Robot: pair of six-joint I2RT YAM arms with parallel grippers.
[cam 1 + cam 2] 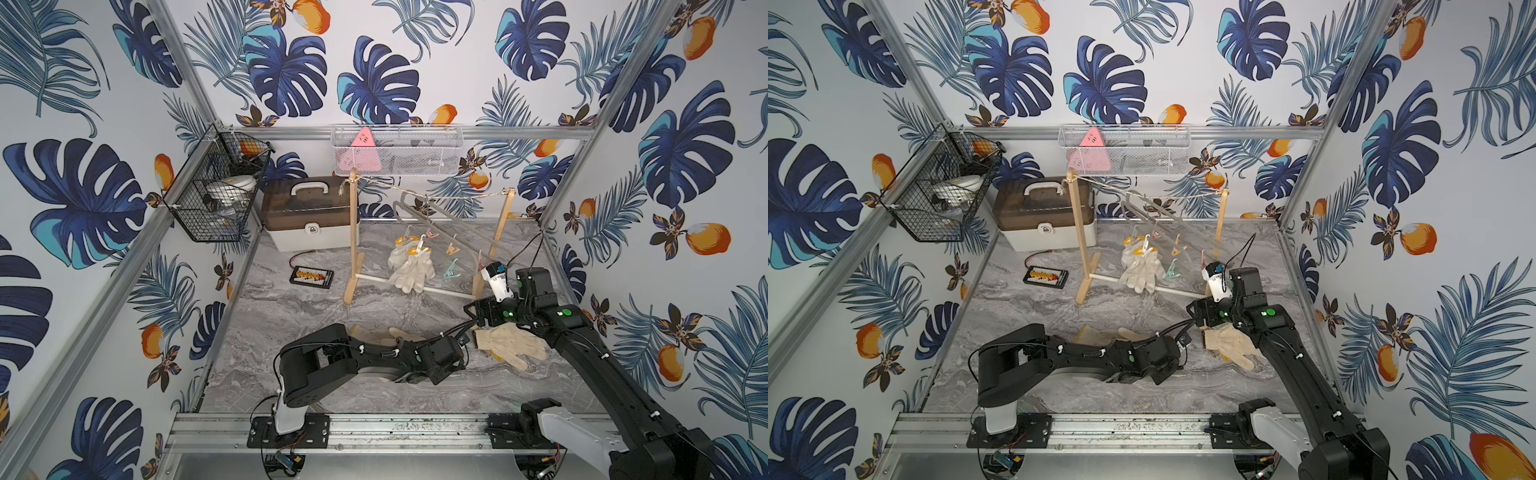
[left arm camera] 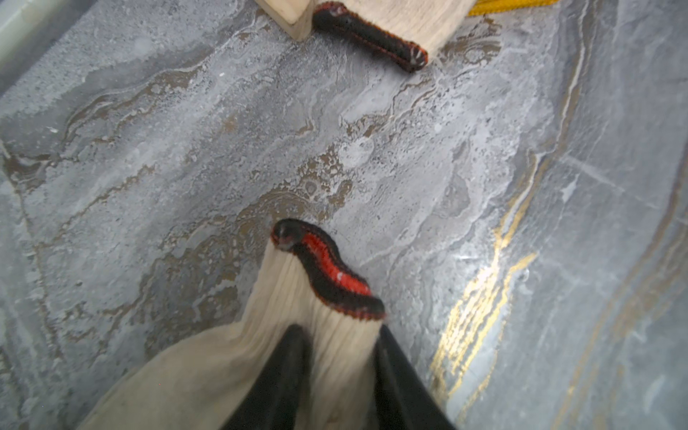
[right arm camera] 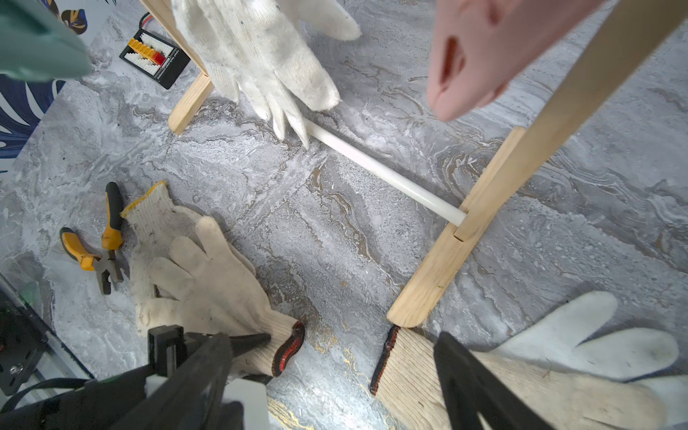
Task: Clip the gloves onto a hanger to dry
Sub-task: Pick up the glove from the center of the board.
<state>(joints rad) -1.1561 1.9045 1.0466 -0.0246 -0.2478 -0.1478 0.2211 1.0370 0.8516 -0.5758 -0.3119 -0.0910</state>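
Observation:
My left gripper [image 2: 339, 329] is closing on the ribbed wrist of a cream glove [image 2: 298, 298] with a red-black cuff edge, low over the table. In the right wrist view that glove [image 3: 208, 275] lies across a yellow-cuffed glove [image 3: 149, 212]. A third glove [image 1: 509, 343] with a dark cuff lies at the right, by the stand's foot. Two gloves [image 1: 409, 266] hang clipped on the grey hanger [image 1: 424, 214], which has several coloured clips. My right gripper [image 3: 333, 337] is open over bare table between the two dark cuffs, holding nothing.
The hanger hangs from a string on a wooden stand [image 1: 353, 232] with a white crossbar. Orange-handled pliers [image 3: 96, 253] lie beside the gloves. A lidded toolbox [image 1: 307, 214], a black board [image 1: 311, 276], a black wire basket [image 1: 216, 199] and a white mesh basket [image 1: 397, 149] sit at the back.

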